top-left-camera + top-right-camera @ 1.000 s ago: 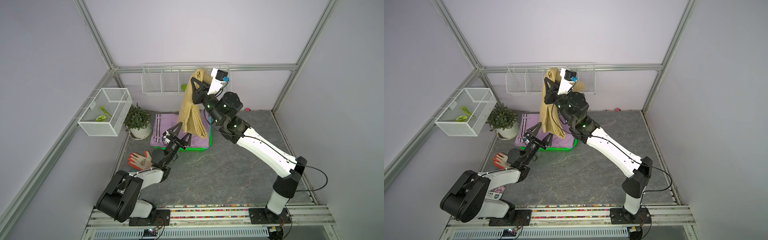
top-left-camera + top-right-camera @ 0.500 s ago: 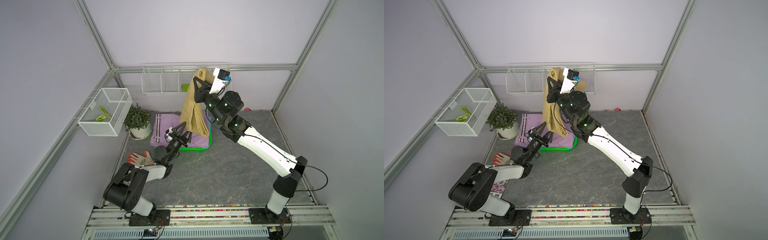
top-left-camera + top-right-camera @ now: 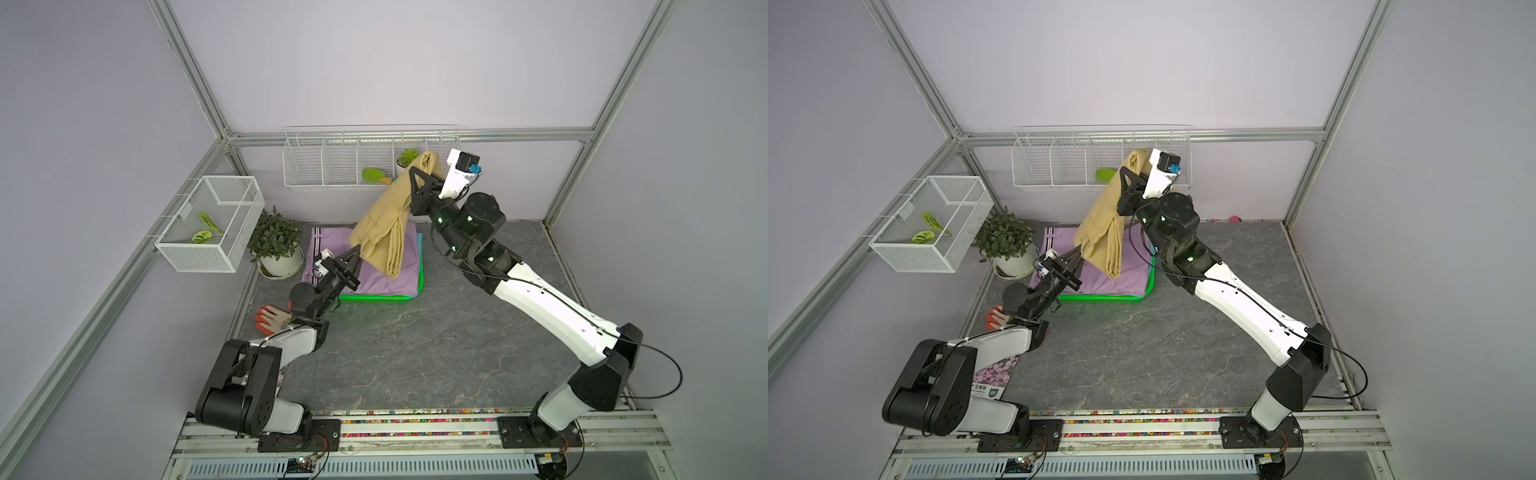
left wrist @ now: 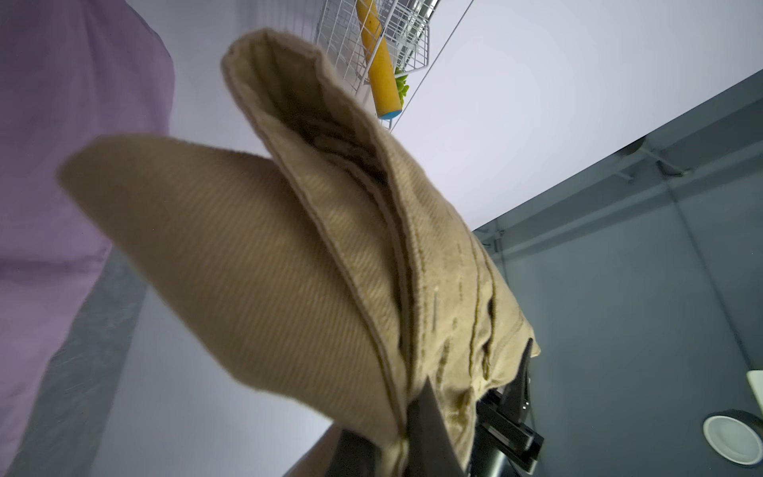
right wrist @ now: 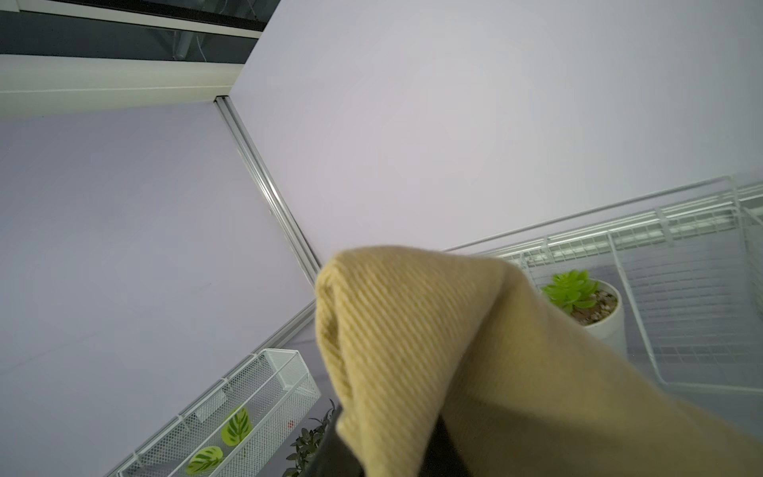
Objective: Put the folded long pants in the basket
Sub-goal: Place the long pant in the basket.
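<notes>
Limply, ribbed tan pants (image 3: 386,224) hang over smooth lilac pants (image 3: 386,286).

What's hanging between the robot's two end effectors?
The tan pants, seen in both top views. The right end effector grips their top, and the left end effector pinches a lower corner.

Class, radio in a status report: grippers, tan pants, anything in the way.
Right gripper shut on tan pants, top end, held high. Left gripper shut on lower corner. Pants hang above basket, lilac pants inside. Nothing in the way.
</notes>
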